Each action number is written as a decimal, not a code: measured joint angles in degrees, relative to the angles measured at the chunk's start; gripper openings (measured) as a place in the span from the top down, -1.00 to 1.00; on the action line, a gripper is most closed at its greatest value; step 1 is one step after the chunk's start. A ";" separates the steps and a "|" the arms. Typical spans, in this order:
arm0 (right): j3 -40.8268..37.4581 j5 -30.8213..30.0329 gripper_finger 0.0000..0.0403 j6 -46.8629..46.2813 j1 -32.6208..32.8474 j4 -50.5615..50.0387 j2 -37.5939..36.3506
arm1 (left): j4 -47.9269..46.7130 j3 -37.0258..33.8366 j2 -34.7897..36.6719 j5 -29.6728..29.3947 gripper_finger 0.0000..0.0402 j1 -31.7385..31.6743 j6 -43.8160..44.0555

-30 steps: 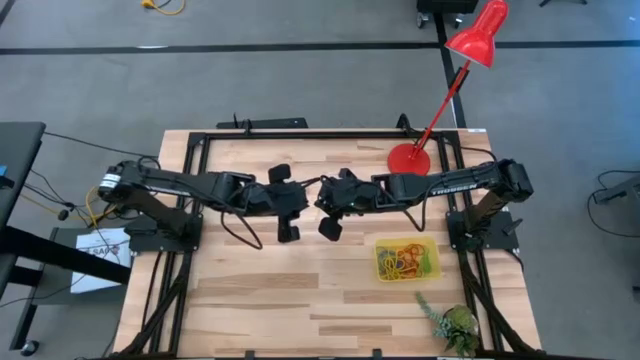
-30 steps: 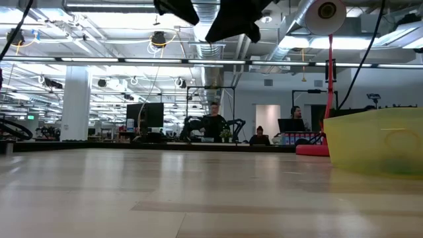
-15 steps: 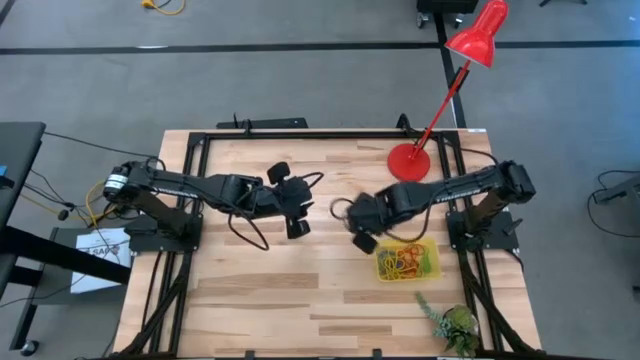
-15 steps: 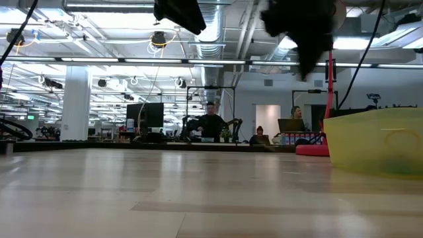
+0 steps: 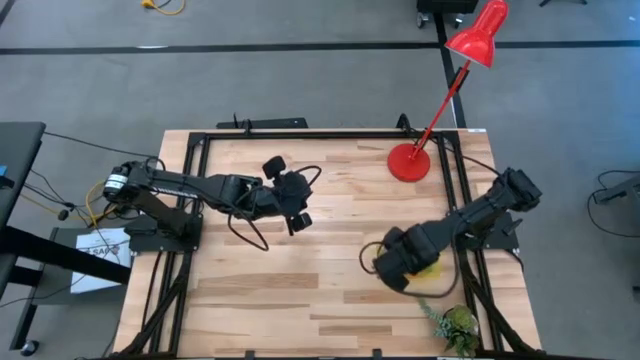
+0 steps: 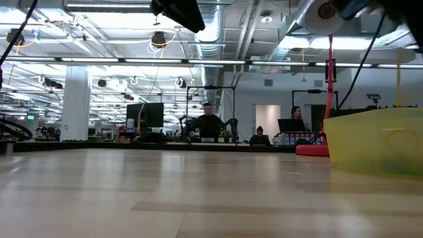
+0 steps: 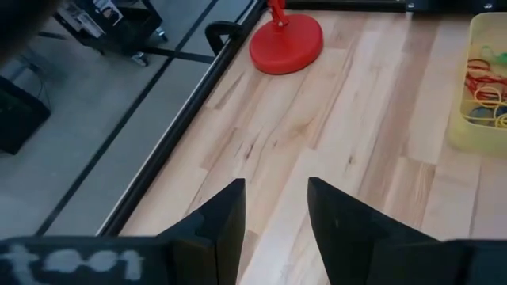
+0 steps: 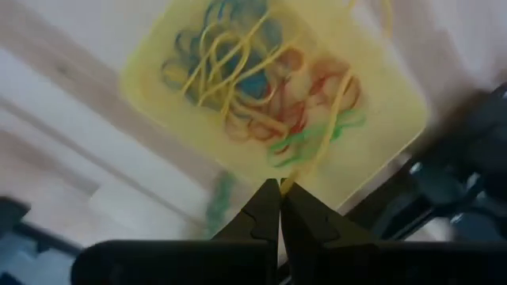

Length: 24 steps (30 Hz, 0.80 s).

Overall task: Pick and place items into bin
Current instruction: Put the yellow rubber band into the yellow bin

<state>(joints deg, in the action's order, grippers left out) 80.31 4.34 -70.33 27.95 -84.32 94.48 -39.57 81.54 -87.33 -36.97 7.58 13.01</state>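
The bin (image 8: 158,55) is a shallow yellow tray at the table's near right, and it holds several rubber bands (image 8: 245,87) in red, blue, green and yellow. My right gripper (image 8: 279,186) points down over the bin (image 5: 432,268), shut on a yellow rubber band (image 6: 398,86). In the high view the right wrist (image 5: 405,265) covers most of the bin. My left gripper (image 7: 277,214) hovers open and empty above the table's middle (image 5: 303,200), well clear of the bin (image 7: 483,87). My right gripper pinches one yellow rubber band (image 8: 287,184) between its two fingertips, coming from above and pointing down. The band hangs straight below the fingers over the bin. In the low view its lower end drops behind the bin's rim (image 6: 373,116).
A red lamp base (image 5: 408,162) stands at the far right, and its shade (image 5: 478,35) leans out beyond the table. A green plant sprig (image 5: 450,322) lies at the near right corner. Black frame rails (image 5: 300,135) run along the table's far edge and sides.
My right gripper has swung from the table's middle, where it was close to my left gripper, toward the near right edge and now stands over the bin. It has tipped from slanting to pointing straight down. My left gripper has stayed above the middle, turning a little.
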 joint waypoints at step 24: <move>-10.86 -0.52 0.64 -10.86 -1.82 19.22 0.48 | -0.57 5.59 0.11 0.12 0.36 -3.26 -6.78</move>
<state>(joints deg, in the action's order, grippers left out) 69.45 3.81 -81.19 26.13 -65.10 94.96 -40.14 87.13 -87.22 -36.85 4.32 6.23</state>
